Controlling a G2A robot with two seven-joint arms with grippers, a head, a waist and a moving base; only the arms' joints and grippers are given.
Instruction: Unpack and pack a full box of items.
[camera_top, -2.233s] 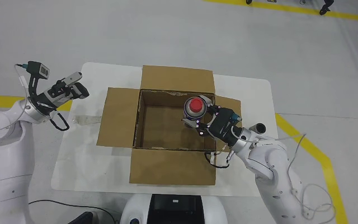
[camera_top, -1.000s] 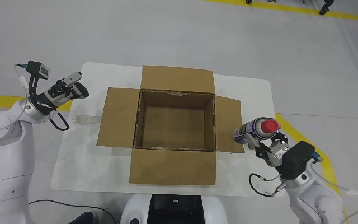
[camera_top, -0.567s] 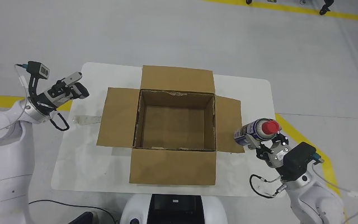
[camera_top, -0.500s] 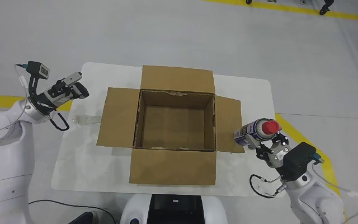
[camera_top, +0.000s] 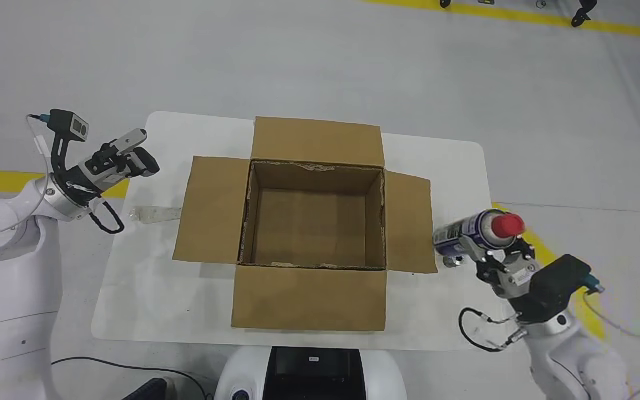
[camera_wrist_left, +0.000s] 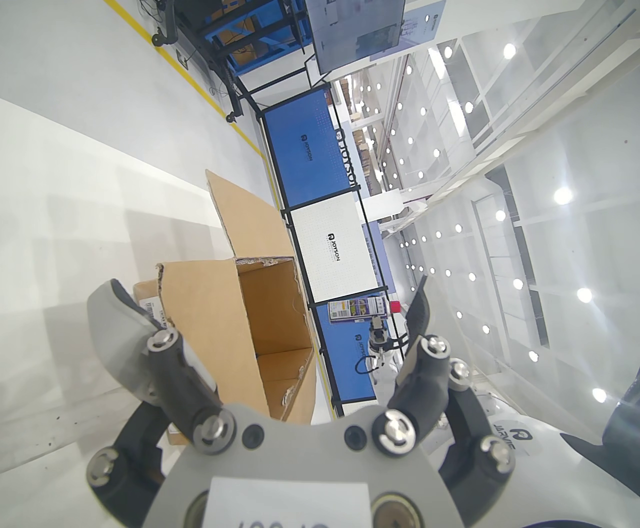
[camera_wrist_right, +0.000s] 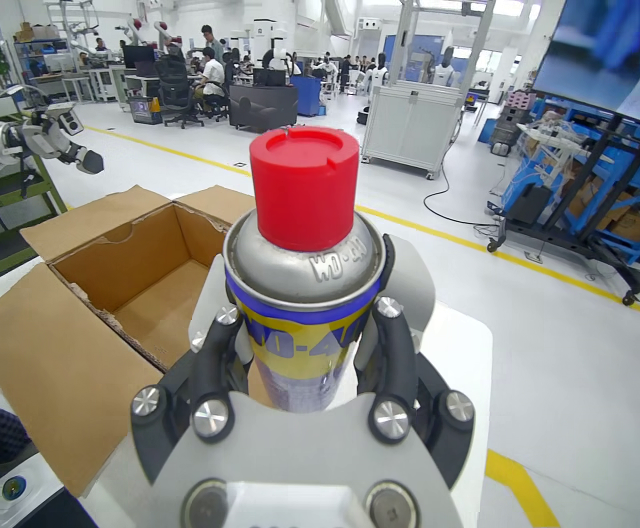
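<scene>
An open cardboard box (camera_top: 212, 208) stands in the middle of the white table (camera_top: 140, 290), all flaps folded out and its inside bare. My right gripper (camera_top: 497, 258) is shut on a blue-and-yellow spray can (camera_top: 478, 231) with a red cap, held tilted above the table's right edge, just past the box's right flap. In the right wrist view the fingers (camera_wrist_right: 400, 285) clamp the spray can (camera_wrist_right: 304, 210) below its shoulder, with the box (camera_wrist_right: 60, 320) behind it. My left gripper (camera_top: 138, 160) hovers open above the table's left edge, nothing between its fingers (camera_wrist_left: 120, 310).
A thin clear strip (camera_top: 155, 212) lies on the table left of the box. Bare table runs along the front and back of the box. From the left wrist, the box (camera_wrist_left: 210, 310) is near and the spray can (camera_wrist_left: 357, 309) far behind it.
The right gripper carried the spray can up out of the box and to the right, ending a little farther right over the table's edge. The left arm has kept still.
</scene>
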